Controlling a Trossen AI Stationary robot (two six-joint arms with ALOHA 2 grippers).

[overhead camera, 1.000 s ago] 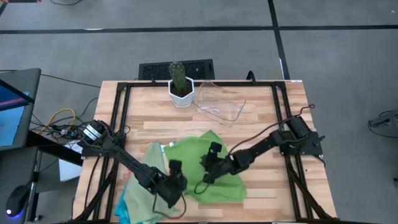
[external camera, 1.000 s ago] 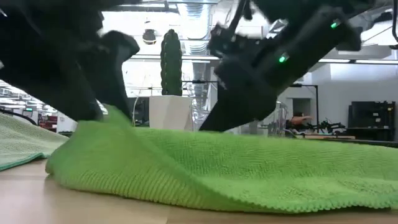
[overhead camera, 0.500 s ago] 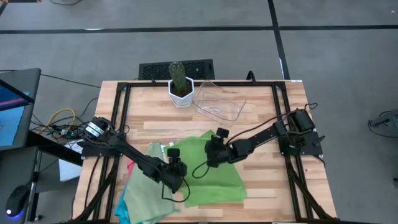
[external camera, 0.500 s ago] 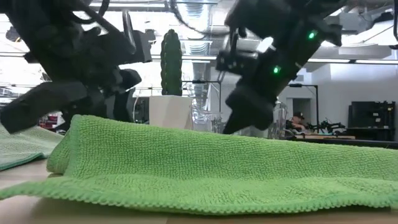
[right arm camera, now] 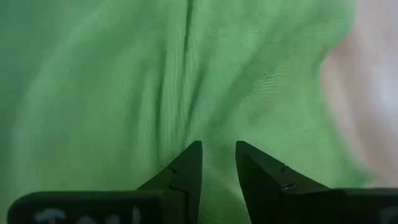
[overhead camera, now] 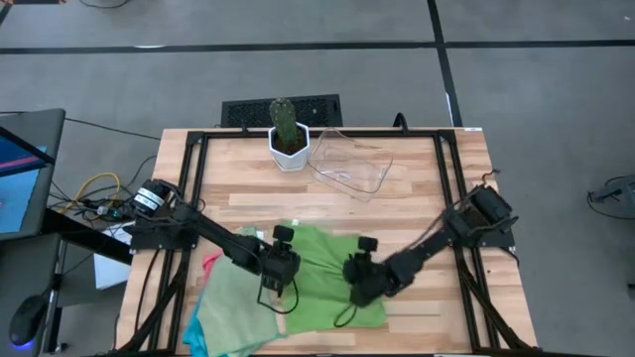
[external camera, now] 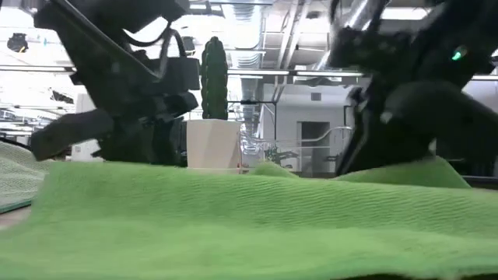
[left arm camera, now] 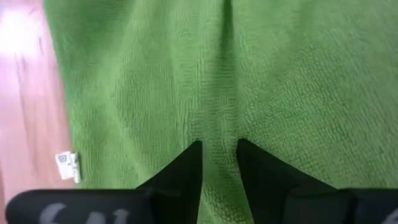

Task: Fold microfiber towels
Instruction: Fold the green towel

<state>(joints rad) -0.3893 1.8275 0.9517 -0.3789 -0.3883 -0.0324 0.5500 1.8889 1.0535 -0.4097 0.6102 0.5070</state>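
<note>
Fingers (left arm camera: 186, 163) of left gripper (overhead camera: 280, 266) nearly closed, pinching a ridge of the light green towel (overhead camera: 327, 273); right gripper (overhead camera: 362, 281) fingers (right arm camera: 186, 167) narrow too — pinching a fold, apparently. Towel lies mid-bench (overhead camera: 417, 188), beside the other towels (overhead camera: 223, 317). Judgement: soft, light, limp — take at edges or corners.

Legible text, labels, numbers: none that I can read. One item noted: a small white care tag (left arm camera: 66, 165) on the edge of the green towel (left arm camera: 249, 81), just off to the side of my left pincer (left arm camera: 219, 149); its print is too small to read.
</note>
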